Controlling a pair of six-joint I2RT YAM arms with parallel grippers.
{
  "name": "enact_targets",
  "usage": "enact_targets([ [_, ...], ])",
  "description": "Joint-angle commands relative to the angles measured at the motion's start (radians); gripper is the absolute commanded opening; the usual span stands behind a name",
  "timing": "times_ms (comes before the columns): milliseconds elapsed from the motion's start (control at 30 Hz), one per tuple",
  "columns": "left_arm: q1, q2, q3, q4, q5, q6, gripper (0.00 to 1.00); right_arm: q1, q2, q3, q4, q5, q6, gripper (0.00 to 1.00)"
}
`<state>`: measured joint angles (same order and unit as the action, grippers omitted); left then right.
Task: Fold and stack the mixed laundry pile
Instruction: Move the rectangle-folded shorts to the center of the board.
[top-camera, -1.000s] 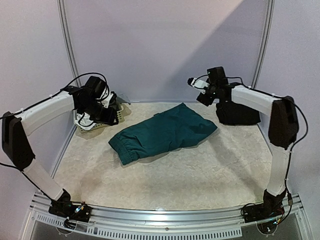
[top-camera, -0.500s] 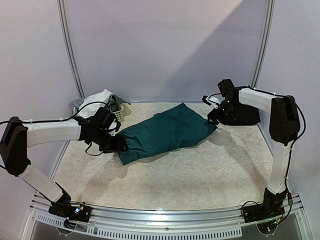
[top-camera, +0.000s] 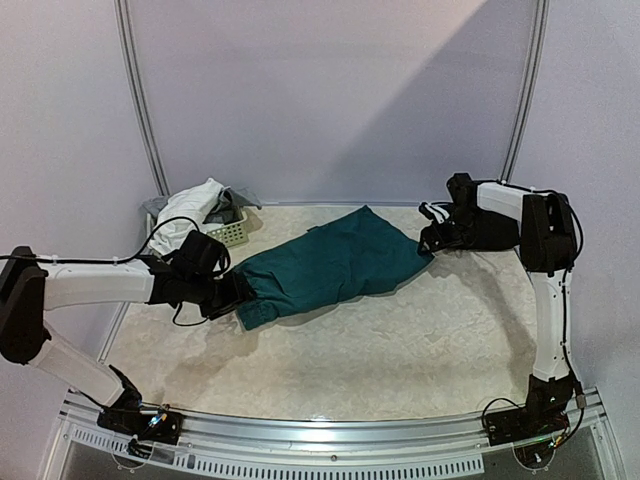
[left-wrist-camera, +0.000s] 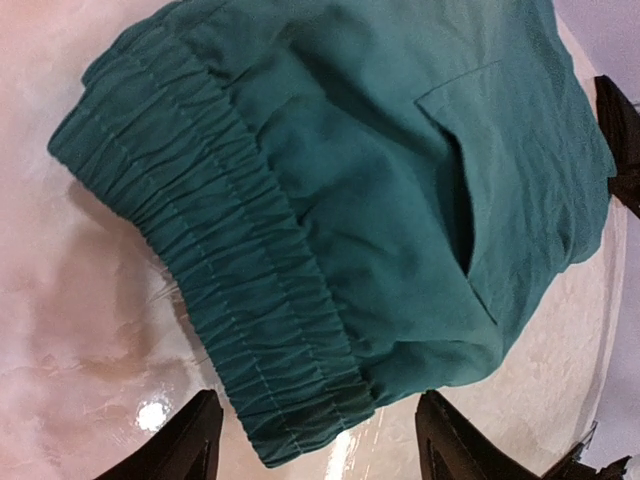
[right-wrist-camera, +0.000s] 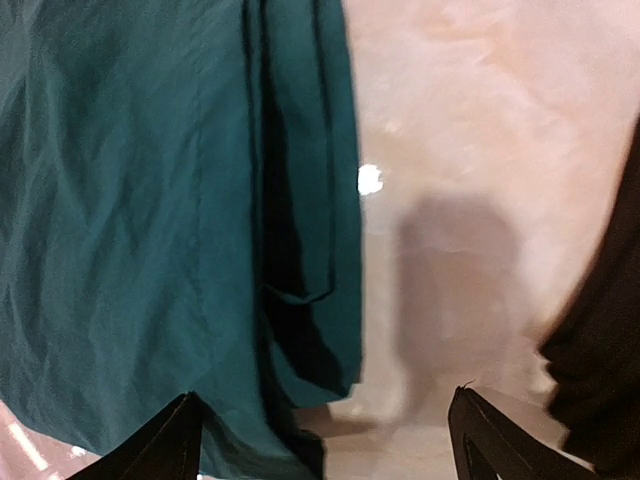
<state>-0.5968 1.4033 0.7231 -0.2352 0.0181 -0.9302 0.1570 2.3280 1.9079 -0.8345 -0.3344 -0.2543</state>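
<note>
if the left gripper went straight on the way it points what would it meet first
Most likely the gathered waistband of the teal shorts: it lies right ahead, between the open fingers of the left gripper. The gap to it is hard to judge.

Teal shorts (top-camera: 330, 260), black trousers (top-camera: 495, 235), white cloth (top-camera: 190, 210), basket (top-camera: 228, 235): one each

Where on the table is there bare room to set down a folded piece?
The wide front strip of table between the teal shorts and the near edge is bare. Crowded: back left with the basket and white cloth, back right with the black trousers.
</note>
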Motion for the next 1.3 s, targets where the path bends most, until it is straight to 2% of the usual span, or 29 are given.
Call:
enact_targets([
  [0, -0.009, 0.031, -0.029, 0.052, -0.01, -0.059, 0.67, 0.007, 0.047, 0.045, -0.051, -0.097, 0.042, 0.84],
  [133, -0.009, 0.08, -0.033, 0.098, 0.015, -0.068, 0.65, 0.008, 0.089, 0.08, -0.084, -0.145, 0.058, 0.74],
  [233, -0.009, 0.121, -0.034, 0.129, 0.026, -0.073, 0.61, 0.009, 0.126, 0.098, -0.101, -0.186, 0.065, 0.59],
  [367, -0.005, 0.172, -0.036, 0.163, 0.037, -0.078, 0.46, 0.005, 0.138, 0.096, -0.077, -0.234, 0.082, 0.32],
  [433, -0.003, 0.185, -0.037, 0.172, 0.039, -0.079, 0.35, -0.009, 0.138, 0.094, -0.062, -0.26, 0.097, 0.13],
  [500, -0.003, 0.183, -0.037, 0.176, 0.049, -0.075, 0.24, -0.031, 0.133, 0.089, -0.047, -0.305, 0.12, 0.02],
  [667, -0.005, 0.128, -0.025, 0.126, 0.098, -0.045, 0.01, -0.067, 0.045, -0.017, -0.043, -0.339, 0.13, 0.0],
  [967, -0.038, -0.054, -0.029, -0.066, 0.17, -0.048, 0.0, -0.121, -0.186, -0.27, -0.104, -0.265, 0.051, 0.0],
  [1133, -0.1, -0.146, -0.101, -0.059, 0.151, -0.151, 0.0, -0.142, -0.266, -0.4, -0.137, -0.246, 0.04, 0.0],
  [1267, -0.182, -0.159, -0.146, -0.02, 0.153, -0.223, 0.01, -0.142, -0.331, -0.487, -0.16, -0.244, 0.035, 0.01],
])
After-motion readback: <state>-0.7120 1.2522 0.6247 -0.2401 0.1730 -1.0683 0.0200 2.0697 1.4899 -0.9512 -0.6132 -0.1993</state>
